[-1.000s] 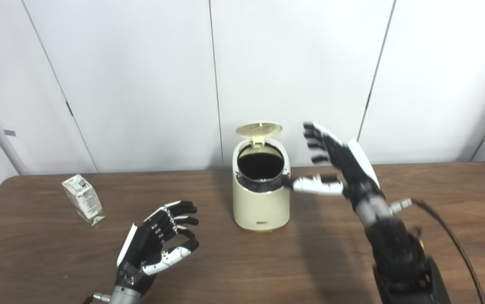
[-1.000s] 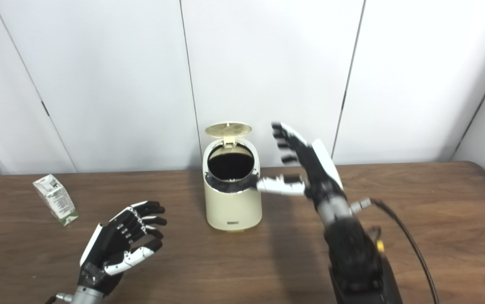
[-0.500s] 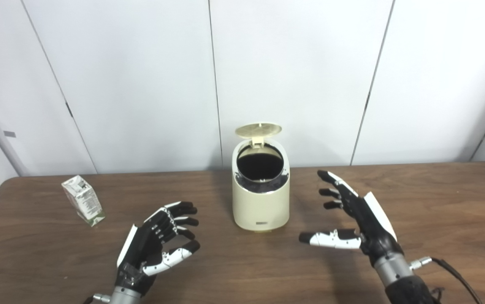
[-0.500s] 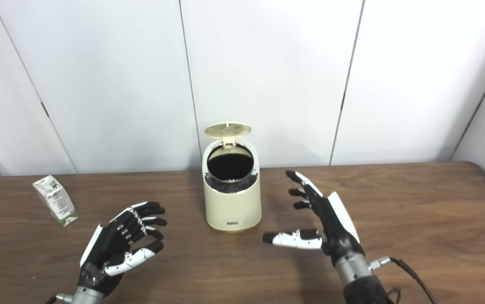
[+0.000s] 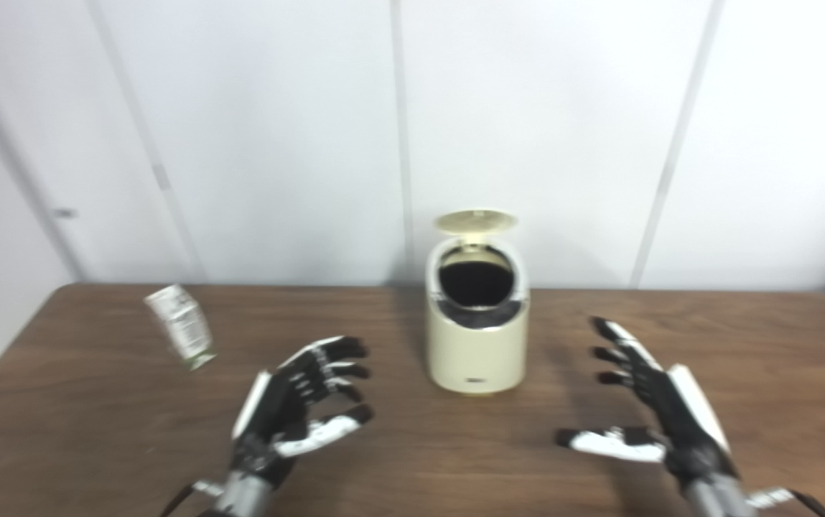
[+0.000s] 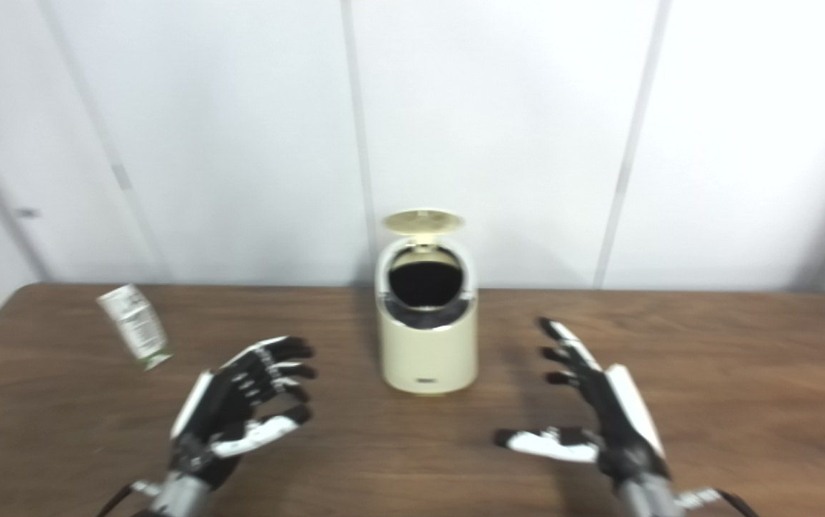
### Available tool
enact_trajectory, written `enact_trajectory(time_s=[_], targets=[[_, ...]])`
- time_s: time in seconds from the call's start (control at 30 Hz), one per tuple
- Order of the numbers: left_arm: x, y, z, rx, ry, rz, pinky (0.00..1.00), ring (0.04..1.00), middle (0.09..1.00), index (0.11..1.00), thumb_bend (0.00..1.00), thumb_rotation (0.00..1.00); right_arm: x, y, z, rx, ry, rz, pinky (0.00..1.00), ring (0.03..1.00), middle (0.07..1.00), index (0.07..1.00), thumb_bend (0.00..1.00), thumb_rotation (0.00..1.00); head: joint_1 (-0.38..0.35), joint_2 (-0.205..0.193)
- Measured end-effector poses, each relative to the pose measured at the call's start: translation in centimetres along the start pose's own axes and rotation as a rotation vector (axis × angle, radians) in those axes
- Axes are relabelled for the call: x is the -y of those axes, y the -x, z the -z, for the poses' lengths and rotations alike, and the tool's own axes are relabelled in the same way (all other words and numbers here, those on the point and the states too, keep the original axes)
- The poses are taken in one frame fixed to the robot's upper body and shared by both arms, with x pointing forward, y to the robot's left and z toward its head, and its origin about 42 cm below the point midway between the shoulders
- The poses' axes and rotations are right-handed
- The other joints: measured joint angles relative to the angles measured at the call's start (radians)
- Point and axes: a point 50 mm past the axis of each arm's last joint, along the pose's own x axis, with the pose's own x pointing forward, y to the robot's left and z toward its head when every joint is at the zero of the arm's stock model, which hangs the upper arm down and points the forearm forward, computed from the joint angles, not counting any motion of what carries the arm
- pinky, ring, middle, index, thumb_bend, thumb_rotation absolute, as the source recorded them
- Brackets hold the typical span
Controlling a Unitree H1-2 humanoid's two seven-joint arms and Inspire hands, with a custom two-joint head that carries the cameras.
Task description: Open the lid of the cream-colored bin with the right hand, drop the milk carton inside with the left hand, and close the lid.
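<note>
Bin [image 5: 477,352], cream-colored, stands upright near the table's [image 5: 778,337] far edge, about midway along it. Lid [image 5: 474,220] is raised at the rear; the interior shows only as a dark cavity, so contents cannot be determined. Milk carton [image 5: 181,335] stands tilted near the far-left corner, well apart from the bin. Left hand [image 5: 297,413] and right hand [image 5: 653,409] hover near the front edge, fingers spread, grasping nothing.

Print on the milk carton [image 5: 182,334] blurred and unreadable, small dark label low on the bin [image 5: 477,380] illegible
</note>
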Motion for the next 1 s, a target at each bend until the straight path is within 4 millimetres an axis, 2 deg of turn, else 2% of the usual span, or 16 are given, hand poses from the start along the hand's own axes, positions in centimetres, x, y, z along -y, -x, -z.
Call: enact_trajectory(time_s=[0.13, 0.23, 0.33, 0.43, 0.47, 0.53, 0.6, 0.7, 0.87, 1.0], targets=[[0.8, -0.2, 0.2, 0.003, 0.018, -0.011, 0.51, 0.659, 0.726, 0.748, 0.73, 0.05, 0.8, 0.3, 0.8, -0.018, -0.003, 0.006, 0.8, 0.88, 0.965, 0.944, 0.78, 0.03, 0.035, -0.012], [1.6, -0.3, 0.2, 0.004, 0.013, -0.024, 0.52, 0.655, 0.724, 0.747, 0.72, 0.03, 1.1, 0.5, 0.5, -0.039, -0.009, 0.011, 0.8, 0.886, 0.969, 0.948, 0.76, 0.01, 0.066, -0.025], [1.8, 0.0, -0.3, 0.035, -0.066, -0.069, 0.55, 0.665, 0.725, 0.753, 0.75, 0.09, 1.2, 0.6, -0.3, -0.036, -0.029, 0.014, 0.76, 0.875, 0.963, 0.942, 0.76, 0.01, 0.085, -0.031], [1.6, 0.8, -1.2, 0.08, -0.128, -0.128, 0.56, 0.692, 0.739, 0.76, 0.75, 0.09, 1.3, 0.6, -0.3, -0.052, -0.033, 0.011, 0.71, 0.859, 0.949, 0.932, 0.76, 0.01, 0.095, -0.035], [1.1, 1.0, -1.6, 0.089, -0.154, -0.14, 0.56, 0.695, 0.74, 0.76, 0.75, 0.1, 1.3, 0.6, -0.3, -0.054, -0.034, 0.009, 0.69, 0.852, 0.947, 0.929, 0.76, 0.02, 0.097, -0.037], [-0.2, 1.1, -2.7, 0.113, -0.212, -0.148, 0.56, 0.697, 0.74, 0.763, 0.76, 0.1, 1.3, 0.6, -0.4, -0.051, -0.025, 0.007, 0.65, 0.83, 0.924, 0.907, 0.79, 0.13, 0.1, -0.038], [-2.1, 0.8, -4.3, 0.139, -0.301, -0.152, 0.57, 0.71, 0.75, 0.772, 0.76, 0.09, 1.3, 0.6, -0.4, -0.049, -0.005, 0.005, 0.64, 0.825, 0.914, 0.898, 0.81, 0.19, 0.103, -0.038], [-5.0, -0.1, -6.9, 0.173, -0.409, -0.164, 0.59, 0.715, 0.754, 0.778, 0.76, 0.07, 1.3, 0.5, -0.4, -0.047, 0.006, 0.008, 0.63, 0.825, 0.912, 0.895, 0.81, 0.19, 0.105, -0.038], [-7.9, -1.3, -9.6, 0.185, -0.495, -0.193, 0.52, 0.663, 0.745, 0.773, 0.78, 0.02, 1.2, 0.1, -0.7, -0.034, 0.008, 0.004, 0.64, 0.826, 0.906, 0.892, 0.79, 0.14, 0.106, -0.04], [-10.6, -2.5, -11.9, 0.226, -0.571, -0.201, 0.52, 0.662, 0.733, 0.763, 0.78, 0.0, 1.4, -0.2, -0.9, -0.025, 0.019, 0.005, 0.64, 0.826, 0.901, 0.884, 0.78, 0.13, 0.108, -0.04]])
